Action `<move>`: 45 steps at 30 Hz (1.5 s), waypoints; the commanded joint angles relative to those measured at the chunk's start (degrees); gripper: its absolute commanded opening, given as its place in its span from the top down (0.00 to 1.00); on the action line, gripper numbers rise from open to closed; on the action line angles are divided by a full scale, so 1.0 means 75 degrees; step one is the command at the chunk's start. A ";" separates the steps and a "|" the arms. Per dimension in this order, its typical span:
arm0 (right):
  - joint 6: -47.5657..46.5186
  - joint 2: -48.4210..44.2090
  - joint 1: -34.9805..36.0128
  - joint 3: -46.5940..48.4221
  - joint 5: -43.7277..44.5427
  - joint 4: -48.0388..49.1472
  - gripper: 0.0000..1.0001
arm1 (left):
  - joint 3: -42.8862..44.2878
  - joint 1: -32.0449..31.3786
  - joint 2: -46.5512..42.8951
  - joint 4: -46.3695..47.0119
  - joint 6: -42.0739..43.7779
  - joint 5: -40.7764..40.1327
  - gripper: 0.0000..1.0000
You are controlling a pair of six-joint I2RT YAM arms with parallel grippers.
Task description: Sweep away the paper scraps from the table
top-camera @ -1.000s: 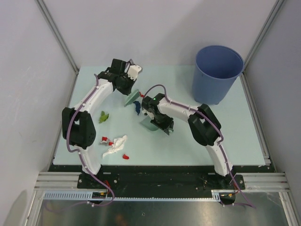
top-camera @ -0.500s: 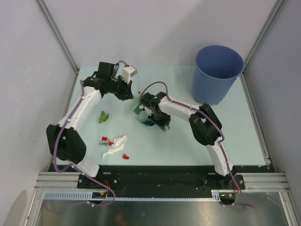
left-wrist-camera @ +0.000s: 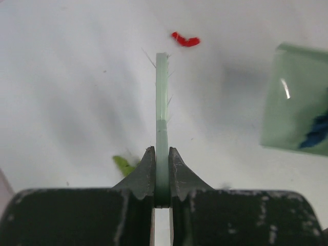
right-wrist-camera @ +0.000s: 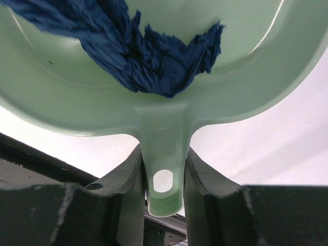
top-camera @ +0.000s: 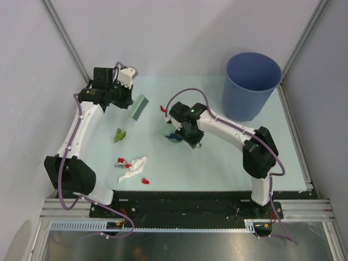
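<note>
My left gripper (top-camera: 126, 97) is shut on the pale green brush (top-camera: 140, 107), held edge-on (left-wrist-camera: 162, 92) between its fingers (left-wrist-camera: 177, 171) above the table (top-camera: 217, 157). My right gripper (top-camera: 188, 134) is shut on the handle (right-wrist-camera: 163, 174) of the pale green dustpan (top-camera: 172, 134). A dark blue wad (right-wrist-camera: 143, 56) lies in the pan. A red scrap (top-camera: 162, 109) lies between brush and pan. A green scrap (top-camera: 119, 135), a white crumple (top-camera: 134, 167) and red pieces (top-camera: 120, 161) lie at the near left.
A tall blue bin (top-camera: 251, 84) stands at the far right of the table. Grey walls close in the left, back and right sides. A black and metal rail (top-camera: 185, 204) runs along the near edge by the arm bases.
My left arm has swung the brush left and back, away from the dustpan. The right arm has shifted slightly with the pan, and the blue wad now lies inside it.
</note>
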 commanded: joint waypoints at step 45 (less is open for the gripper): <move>-1.3922 -0.3318 -0.5487 -0.2290 0.4660 1.1037 1.00 | -0.1105 0.0122 -0.0240 0.0160 0.0888 -0.0130 1.00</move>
